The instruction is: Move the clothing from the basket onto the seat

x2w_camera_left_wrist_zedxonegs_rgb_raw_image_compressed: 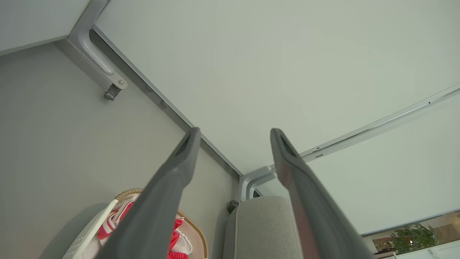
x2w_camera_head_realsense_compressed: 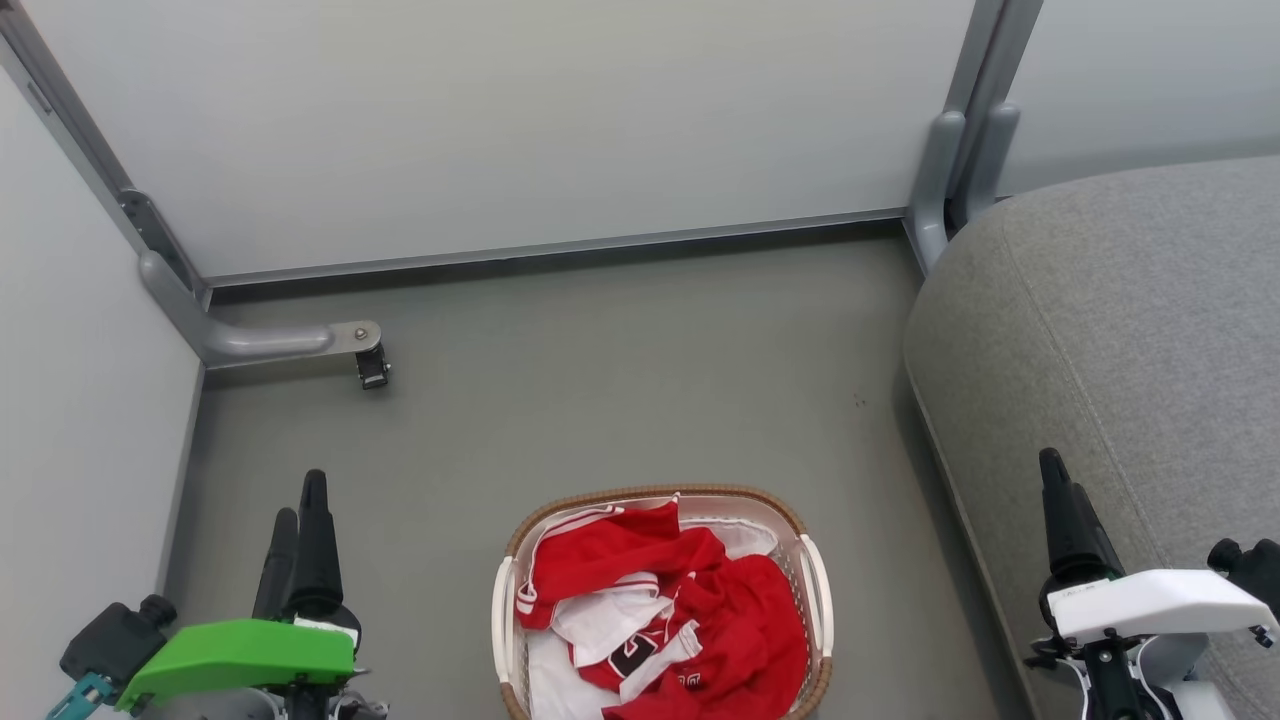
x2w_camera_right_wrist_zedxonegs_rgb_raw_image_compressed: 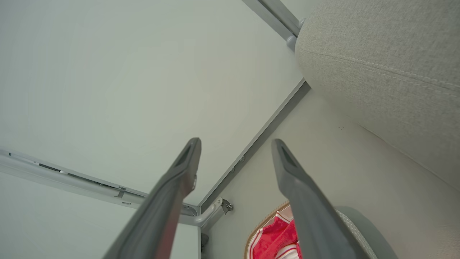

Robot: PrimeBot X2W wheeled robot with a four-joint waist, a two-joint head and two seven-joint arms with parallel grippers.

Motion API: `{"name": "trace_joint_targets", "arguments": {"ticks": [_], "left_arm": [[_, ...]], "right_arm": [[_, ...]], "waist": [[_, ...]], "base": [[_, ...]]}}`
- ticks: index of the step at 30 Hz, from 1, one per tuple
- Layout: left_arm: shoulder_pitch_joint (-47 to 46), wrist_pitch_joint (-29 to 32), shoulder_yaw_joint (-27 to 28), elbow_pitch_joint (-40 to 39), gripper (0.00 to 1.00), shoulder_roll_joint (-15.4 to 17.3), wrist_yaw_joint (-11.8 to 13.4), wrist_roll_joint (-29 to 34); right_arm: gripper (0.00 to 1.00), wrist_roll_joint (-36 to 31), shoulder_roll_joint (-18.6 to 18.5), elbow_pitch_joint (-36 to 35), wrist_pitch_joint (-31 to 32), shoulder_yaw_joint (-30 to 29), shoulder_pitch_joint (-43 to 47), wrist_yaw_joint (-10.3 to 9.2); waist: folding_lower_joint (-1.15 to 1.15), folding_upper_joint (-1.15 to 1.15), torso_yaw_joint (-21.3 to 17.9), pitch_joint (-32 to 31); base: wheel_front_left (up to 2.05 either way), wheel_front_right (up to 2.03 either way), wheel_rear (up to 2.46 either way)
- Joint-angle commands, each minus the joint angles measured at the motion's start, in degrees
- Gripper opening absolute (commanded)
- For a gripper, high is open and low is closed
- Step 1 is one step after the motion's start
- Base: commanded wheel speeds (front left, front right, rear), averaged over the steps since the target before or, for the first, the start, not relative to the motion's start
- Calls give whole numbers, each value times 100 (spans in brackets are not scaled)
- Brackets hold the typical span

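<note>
**Basket on the floor between two empty hands, seat to the right**

The seat (x2w_camera_head_realsense_compressed: 1120,330) is the biggest thing here: one grey upholstered block along the robot's right side, with a rounded edge and a stitched seam. Nothing lies on the part that shows.

One basket (x2w_camera_head_realsense_compressed: 812,570) stands on the floor left of the seat and apart from it, low in the middle of the head view. Its long axis runs from left to right, and its near end is cut off by the picture's edge.

All the clothing (x2w_camera_head_realsense_compressed: 745,620) is inside it, a crumpled red heap with white trim and one black-and-white number patch. How many garments make up the heap cannot be told.

There are two hands. The left hand (x2w_camera_head_realsense_compressed: 300,500) is to the basket's left and the right hand (x2w_camera_head_realsense_compressed: 1062,485) is to its right, in front of the seat's edge. Both have their fingers spread apart with nothing between them.

The heap lies inward of each hand and towards the robot. The left hand looks slightly nearer, though the right is closer to the seat.
</note>
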Motion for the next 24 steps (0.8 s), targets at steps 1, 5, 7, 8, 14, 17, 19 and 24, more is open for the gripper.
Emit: {"name": "trace_joint_targets", "arguments": {"ticks": [1,5,7,8,14,17,19,24], "left_arm": [[4,-61,-35,-107,100,35,35,206],[58,-149,-126,-94,100,38,124,624],[65,-184,-166,-84,100,39,143,809],[74,-201,-190,-76,100,40,152,905],[112,-303,-312,-61,100,43,175,1520],[149,-346,-358,-58,100,45,201,1750],[177,-369,-386,-48,100,47,224,1853],[237,-448,-472,46,100,49,276,2196]], "right_arm": [[100,-214,-38,-106,-66,10,46,1],[100,-669,-42,-143,-160,79,80,1],[100,-832,-44,-123,-190,93,105,1],[100,-943,-44,-117,-213,107,114,1],[100,-1432,-48,-119,-303,183,165,1],[100,-1743,-51,-131,-349,238,169,1],[100,-1962,-52,-138,-377,279,175,1],[100,-2457,-56,-107,-455,399,200,1]], "waist": [[0,0,1,1],[0,0,3,2],[0,0,5,-1],[0,0,7,-2],[0,0,15,-13],[0,0,18,-15],[0,0,20,-15],[0,0,26,-21]], "base": [[0,0,0],[0,0,0],[0,0,0],[0,0,0],[0,0,0],[0,0,0],[0,0,0],[0,0,0]]}}
